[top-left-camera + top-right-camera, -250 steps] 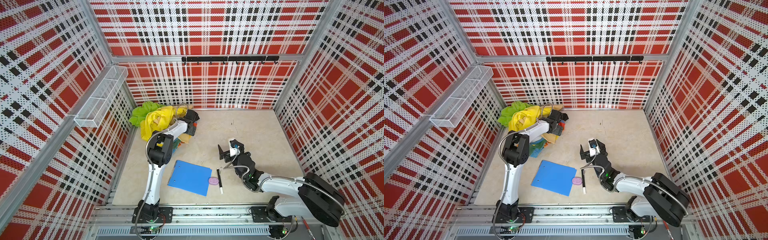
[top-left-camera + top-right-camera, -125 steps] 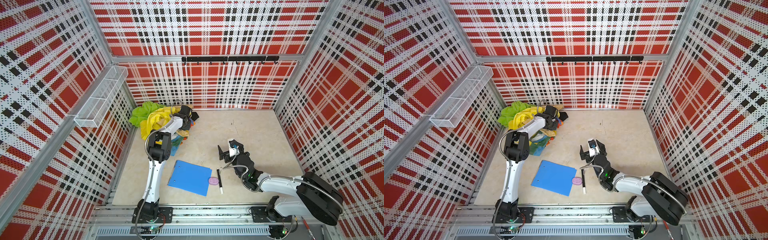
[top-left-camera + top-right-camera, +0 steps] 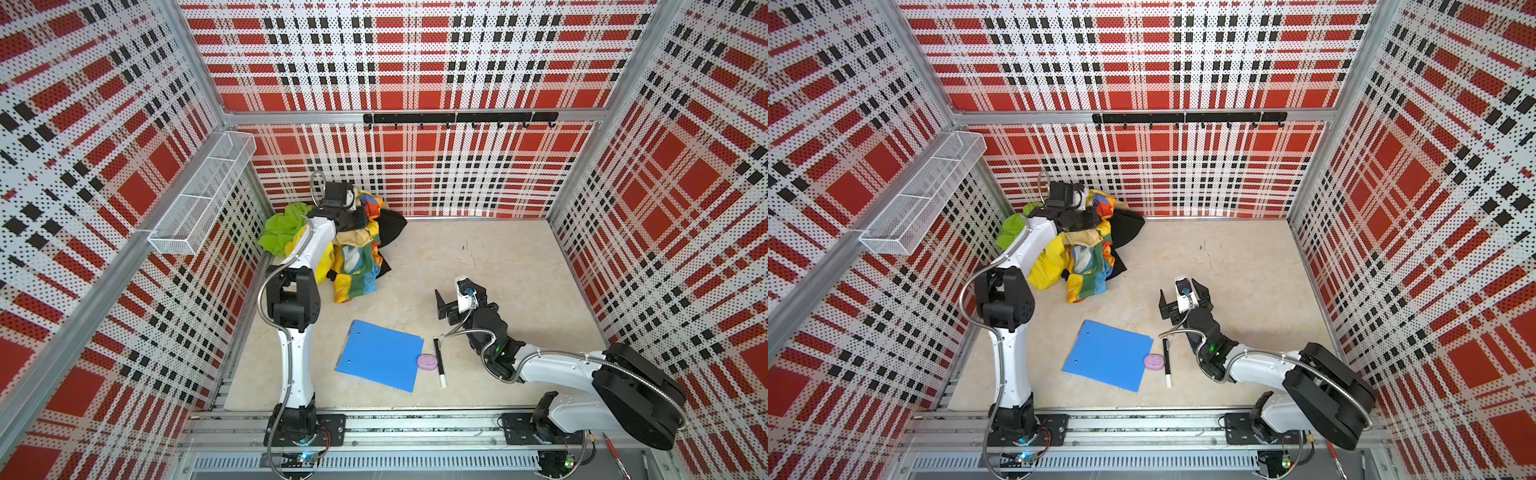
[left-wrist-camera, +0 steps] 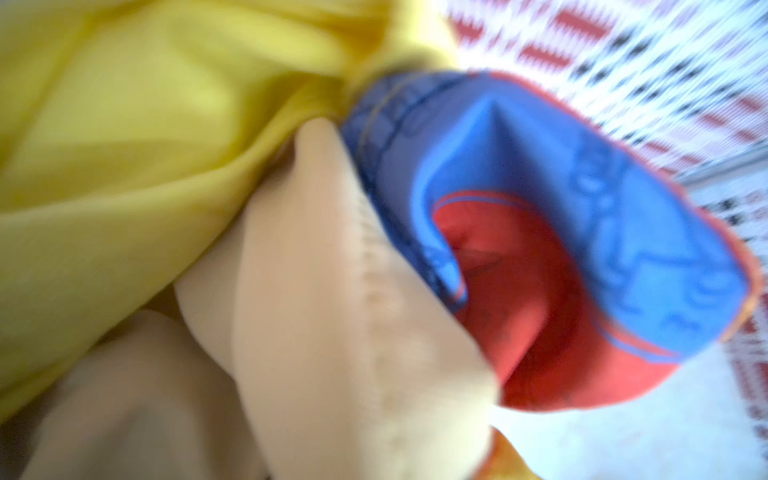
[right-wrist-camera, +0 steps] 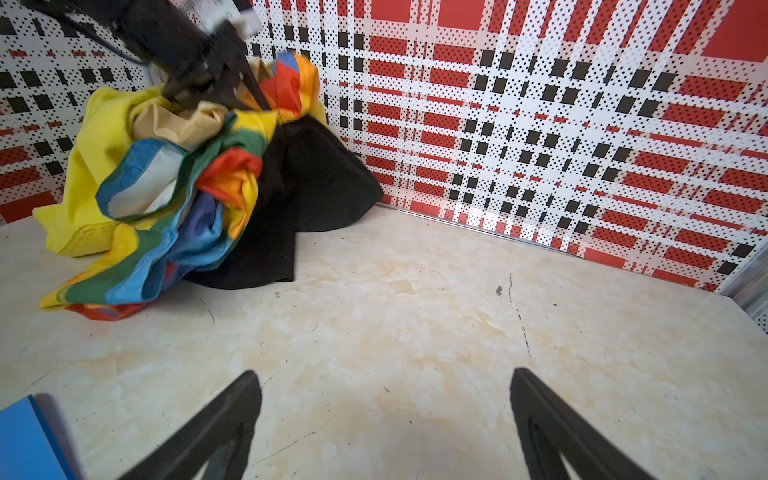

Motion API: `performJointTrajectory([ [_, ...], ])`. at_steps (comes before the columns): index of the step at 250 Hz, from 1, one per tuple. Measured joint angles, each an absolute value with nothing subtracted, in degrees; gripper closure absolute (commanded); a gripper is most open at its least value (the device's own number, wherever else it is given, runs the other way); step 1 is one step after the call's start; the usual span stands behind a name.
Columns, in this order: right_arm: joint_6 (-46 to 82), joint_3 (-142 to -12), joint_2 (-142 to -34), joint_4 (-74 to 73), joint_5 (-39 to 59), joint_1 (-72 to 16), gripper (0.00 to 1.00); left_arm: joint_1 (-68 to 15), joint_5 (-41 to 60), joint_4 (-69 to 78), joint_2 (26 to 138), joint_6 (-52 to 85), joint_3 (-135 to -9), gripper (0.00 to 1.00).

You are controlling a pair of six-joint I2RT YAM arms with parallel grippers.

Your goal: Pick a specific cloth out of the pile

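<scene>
Step, likely: uncovering target; left gripper (image 3: 359, 217) clenched in pile (image 3: 357, 270) top folds; right gripper (image 5: 384, 374) released; next: free and regrasp black cloth (image 5: 316, 178)

White arms (image 3: 297, 374), black joints (image 3: 293, 301), silver conduits (image 3: 557, 353)

The right end effector (image 5: 384, 374) hangs over the bare bench (image 5: 415, 299). Its two dark fingers (image 5: 232, 407) are wide apart with nothing between them. Across the bench, by the checked wall (image 5: 540, 104), sits the pile (image 5: 137, 178) of yellow, tan and rainbow-striped cloths. The black cloth (image 5: 307, 178) leans on it and reaches the bench. The blurry left end effector (image 5: 224, 79) pokes into the pile's top. A blue clipboard (image 5: 25, 440) corner shows near one finger.
</scene>
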State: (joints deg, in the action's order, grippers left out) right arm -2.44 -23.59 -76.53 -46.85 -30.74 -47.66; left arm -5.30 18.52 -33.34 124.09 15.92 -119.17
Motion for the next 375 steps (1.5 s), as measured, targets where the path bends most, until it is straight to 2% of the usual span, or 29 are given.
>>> performJointTrajectory([
  [19,-2.4,-23.6,-76.5,-46.8,-30.7,-47.7,0.0,-2.1,19.7,-30.9,119.5,17.0,-116.1,1.0],
  [28,-2.4,-23.6,-76.5,-46.8,-30.7,-47.7,0.0,-0.4,20.1,-29.5,117.1,17.6,-113.4,0.92],
  [44,-2.4,-23.6,-76.5,-46.8,-30.7,-47.7,0.0,2.9,20.5,-26.9,112.5,18.7,-107.4,0.9],
  [56,-2.4,-23.6,-76.5,-46.8,-30.7,-47.7,0.0,5.1,20.6,-25.7,109.6,19.4,-103.1,0.83],
  [71,-2.4,-23.6,-76.5,-46.8,-30.7,-47.7,0.0,7.6,20.2,-24.4,107.7,20.0,-99.0,0.78],
  [89,-2.4,-23.6,-76.5,-46.7,-30.7,-47.7,0.0,9.8,19.0,-22.8,106.4,20.8,-94.1,0.56],
  [107,-2.4,-23.6,-76.5,-46.7,-30.7,-47.7,0.0,11.4,18.1,-20.8,105.4,22.2,-88.6,0.48],
  [120,-2.4,-23.6,-76.5,-46.5,-30.7,-47.7,0.0,12.5,17.6,-19.9,104.9,23.4,-85.3,0.33],
  [133,-2.4,-23.6,-76.5,-46.5,-30.7,-47.7,0.0,13.3,17.3,-19.7,104.7,24.1,-83.4,0.23],
  [143,-2.4,-23.6,-76.5,-46.5,-30.7,-47.7,0.0,13.7,17.0,-19.7,104.4,24.5,-82.4,0.0],
  [181,-2.4,-23.6,-76.5,-46.5,-30.7,-47.7,0.0,14.3,14.9,-19.7,101.1,24.7,-82.2,0.01],
  [230,-2.4,-23.6,-76.5,-46.5,-30.7,-47.7,0.0,13.1,9.5,-15.6,89.0,24.1,-79.9,0.01],
  [272,-2.4,-23.7,-76.5,-46.5,-30.7,-47.7,0.0,7.6,5.8,-12.2,82.5,20.1,-78.7,0.01],
  [314,-2.4,-23.7,-76.5,-46.5,-30.7,-47.7,0.0,-2.5,0.6,-13.7,84.8,12.1,-80.7,0.01],
  [375,-2.4,-23.7,-76.5,-46.4,-30.7,-47.7,0.0,-15.3,-15.6,-21.6,98.7,0.7,-91.0,0.01],
])
